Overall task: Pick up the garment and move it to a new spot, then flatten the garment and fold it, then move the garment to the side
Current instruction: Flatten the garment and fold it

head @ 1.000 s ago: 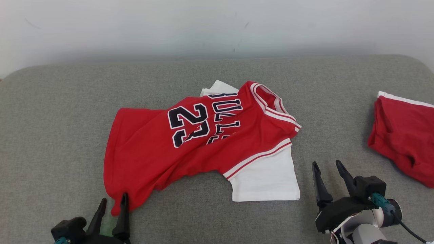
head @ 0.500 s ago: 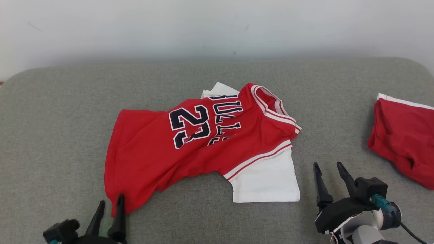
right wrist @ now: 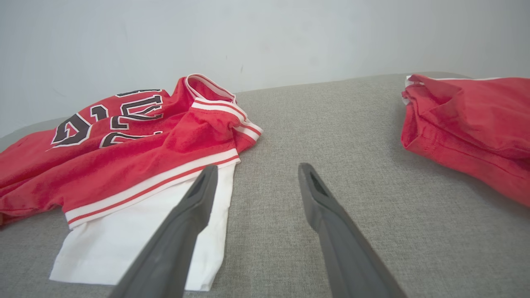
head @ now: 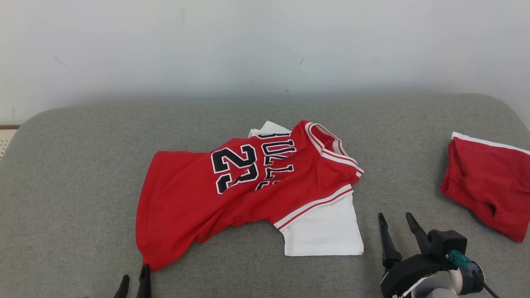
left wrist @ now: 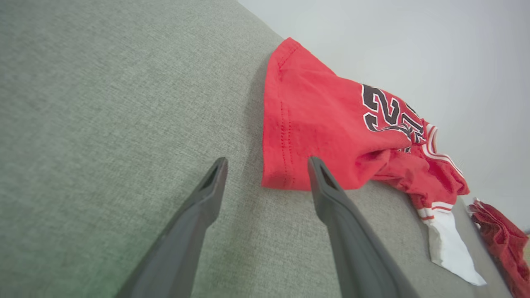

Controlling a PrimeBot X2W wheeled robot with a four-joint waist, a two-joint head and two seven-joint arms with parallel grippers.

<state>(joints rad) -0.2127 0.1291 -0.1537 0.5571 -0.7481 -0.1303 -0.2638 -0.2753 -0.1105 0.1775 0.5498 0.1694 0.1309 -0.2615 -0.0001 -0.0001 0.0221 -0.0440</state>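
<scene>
A red jersey with a black "23" and white sleeves (head: 248, 194) lies rumpled in the middle of the grey cushion (head: 83, 165). Its near-left hem corner (left wrist: 285, 174) sits just beyond my left gripper (head: 134, 279), which is open and empty at the bottom edge of the head view. In the left wrist view that gripper (left wrist: 267, 161) frames bare fabric of the cushion, the hem just past its tips. My right gripper (head: 393, 221) stands open and empty to the right of the white sleeve (right wrist: 136, 231), resting low over the cushion (right wrist: 331, 136).
A second red garment with white trim (head: 484, 182) lies bunched at the cushion's right edge (right wrist: 468, 120). A pale wall (head: 265, 41) rises behind the cushion. Bare grey surface spreads left of the jersey and between it and the second garment.
The head camera has tilted up, so everything sits lower in the picture. My left gripper has drawn back from the jersey's hem corner toward the bottom edge. The jersey lies as before.
</scene>
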